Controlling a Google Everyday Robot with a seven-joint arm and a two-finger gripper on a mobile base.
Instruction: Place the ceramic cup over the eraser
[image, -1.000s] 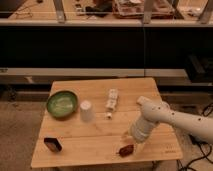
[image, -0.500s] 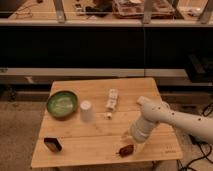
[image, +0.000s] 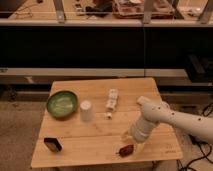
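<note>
The small plain white ceramic cup (image: 86, 111) stood just right of the green bowl (image: 62, 103), apart from it, so a grasp looked open. The small near-black rectangular eraser (image: 52, 144) lay in front of that bowl, near the wooden bench's (image: 95, 145) front edge. The hand (image: 131, 138) hovered well right of the bowl, spread and empty, above a reddish-brown elongated object (image: 126, 149). A white segmented strip (image: 112, 100) lay right of the bowl past the cup, likely no obstacle.

Ceramic cup (image: 87, 111) just right of bowl (image: 62, 103); eraser (image: 52, 144) front-left on table (image: 100, 140); claw (image: 130, 142) front-right.
</note>
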